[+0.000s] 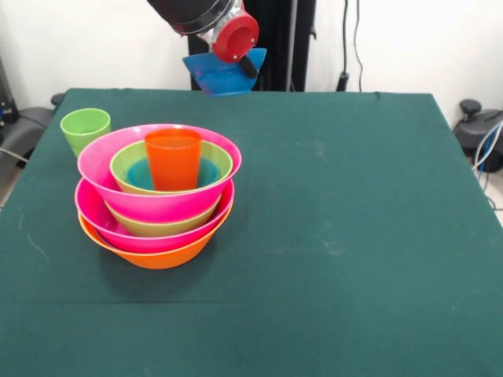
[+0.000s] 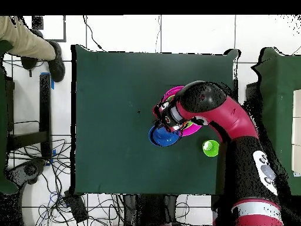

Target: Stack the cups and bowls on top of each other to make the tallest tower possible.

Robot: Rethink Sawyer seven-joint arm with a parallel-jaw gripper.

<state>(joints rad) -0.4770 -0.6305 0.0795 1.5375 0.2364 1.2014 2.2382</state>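
- I am seeing the arm (image 1: 196, 14) coming in at the top of the front view, left of centre, with the tool (image 1: 236, 59) hanging above the far edge of the worktop (image 1: 354, 220).
- The tool is gripping a blue bowl (image 1: 224, 75), clamped on its rim; the bowl is hanging tilted in the air, clear of the cloth.
- In the overhead view the same blue bowl (image 2: 163, 135) is showing just below and left of the arm's red wrist, near the middle of the frame.
- The tower (image 1: 157, 196) is sitting at the left of the front view, on the green cloth.
- Its lowest piece is the orange bowl (image 1: 153, 255); above it I am reading a pink bowl (image 1: 118, 228), a green bowl (image 1: 157, 228), then a second pink bowl (image 1: 102, 169) as the widest rim on top.
- Inside that top pink bowl a second green bowl (image 1: 126, 169) is nesting, with a teal-blue bowl (image 1: 140, 174) inside it.
- The orange-red cup (image 1: 173, 159) is standing upright in the middle of the pile, its mouth up.
- The light green cup (image 1: 85, 128) is standing upright on the worktop just behind and left of the tower, apart from it as far as I can tell.
- From above, the arm is covering most of the tower; only a pink rim (image 2: 174, 90) is peeking out, and the light green cup (image 2: 210, 148) is showing to its lower right.
- A person's trouser leg is showing at the upper left corner of the overhead view, off the worktop.
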